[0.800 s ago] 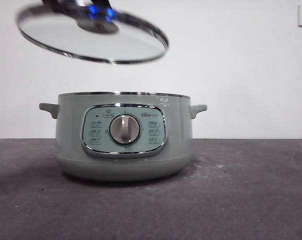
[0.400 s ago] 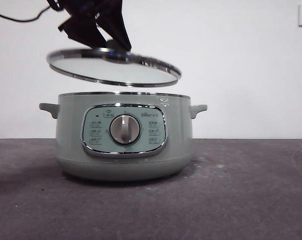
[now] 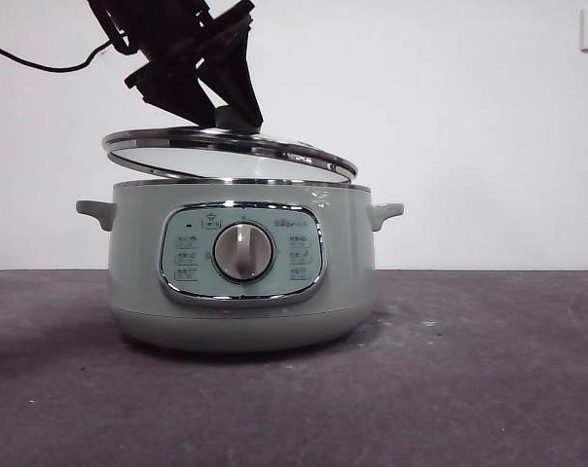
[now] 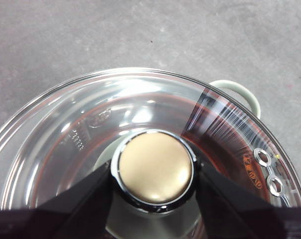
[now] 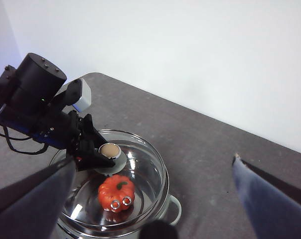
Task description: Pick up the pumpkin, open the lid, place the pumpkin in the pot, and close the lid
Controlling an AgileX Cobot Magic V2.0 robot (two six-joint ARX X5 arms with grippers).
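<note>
Over grey table (image 3: 489,370), lid (image 3: 231,156) knob clamped between left gripper (image 4: 155,174) jaws; right gripper (image 5: 150,199) agape.

lid (image 3: 231,154) tilted over pot (image 3: 240,268) — pumpkin (image 5: 116,192) inside

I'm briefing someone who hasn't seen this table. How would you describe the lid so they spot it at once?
Find the big sage-green pot with a grey dial on the dark table. The lid is tilted just above its rim, held by its knob in the left gripper. It is the only clear glass dome with a chrome rim; the pumpkin shows through it.
</note>
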